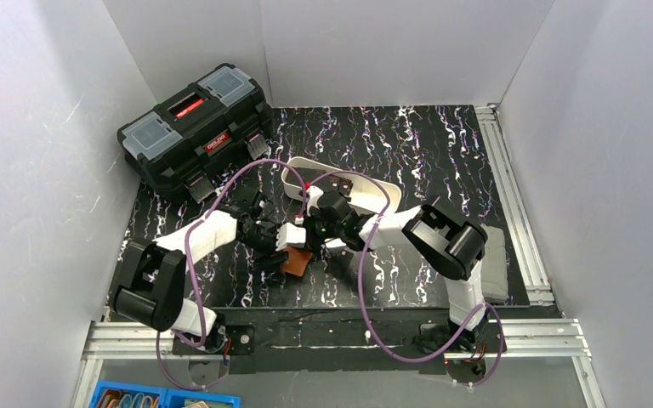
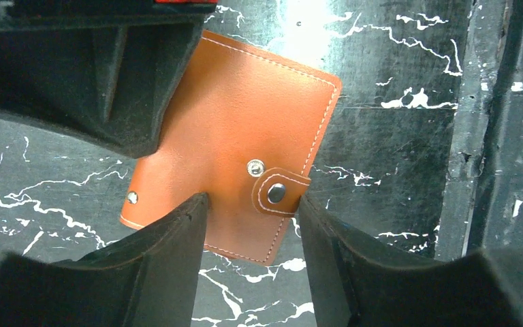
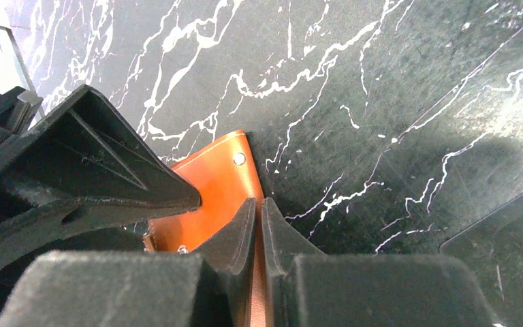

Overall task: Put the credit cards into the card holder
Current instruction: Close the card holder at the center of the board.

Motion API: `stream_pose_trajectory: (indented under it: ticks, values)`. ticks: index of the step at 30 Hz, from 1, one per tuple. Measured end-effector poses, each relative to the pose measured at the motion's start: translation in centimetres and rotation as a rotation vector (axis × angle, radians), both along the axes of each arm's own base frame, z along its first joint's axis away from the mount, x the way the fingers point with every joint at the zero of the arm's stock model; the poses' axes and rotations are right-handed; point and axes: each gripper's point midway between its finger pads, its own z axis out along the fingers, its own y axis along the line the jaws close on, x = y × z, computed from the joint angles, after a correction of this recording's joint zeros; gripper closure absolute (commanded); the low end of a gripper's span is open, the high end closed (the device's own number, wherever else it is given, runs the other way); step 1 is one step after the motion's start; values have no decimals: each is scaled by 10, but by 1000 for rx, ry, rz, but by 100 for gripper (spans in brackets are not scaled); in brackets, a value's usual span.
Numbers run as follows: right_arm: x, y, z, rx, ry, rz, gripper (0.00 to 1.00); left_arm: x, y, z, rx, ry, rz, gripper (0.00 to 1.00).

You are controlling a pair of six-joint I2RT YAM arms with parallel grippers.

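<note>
Left claw [image 2: 250, 208] half-open, right claw [image 3: 259, 208] nearly closed, tips adjacent

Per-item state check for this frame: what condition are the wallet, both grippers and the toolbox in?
card holder: folded shut, lying flat on the table.
left gripper: open, one finger on each side of the strap tab.
right gripper: shut on the card holder's edge.
toolbox: lid down.
</note>
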Motion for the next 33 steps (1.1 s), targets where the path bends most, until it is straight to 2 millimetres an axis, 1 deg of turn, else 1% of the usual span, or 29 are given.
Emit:
stream_pose_trajectory:
  ticks: [3, 10, 16, 18, 20, 21, 23, 24, 30, 33]
  values:
    - [-4, -3, 0, 1, 0, 2, 88, -3, 0, 1, 0, 17, -7, 49]
    - [-28, -20, 1, -12, 9, 22, 86, -16, 2, 2, 1, 67, -13, 48]
    - [-32, -21, 1, -12, 10, 28, 86, -16, 2, 2, 2, 67, -13, 49]
    - [-32, -21, 1, -10, 9, 28, 84, -16, 2, 2, 2, 66, -15, 51]
    - [-32, -20, 3, -5, 6, 30, 84, -15, 2, 2, 1, 64, -18, 58]
    - [-32, -19, 3, -1, 5, 33, 84, -15, 2, 2, 1, 63, -19, 64]
    - [-33, -17, 5, 6, 1, 38, 83, -14, 1, 1, 0, 63, -16, 91]
    - [-34, -17, 5, 8, 1, 41, 83, -14, 1, 1, 0, 66, -10, 100]
    - [-40, -12, 8, 28, -7, 61, 82, -9, -3, 0, -12, 70, 19, 100]
    - [-41, -12, 8, 35, -10, 62, 82, -5, -5, 4, -13, 74, 42, 100]
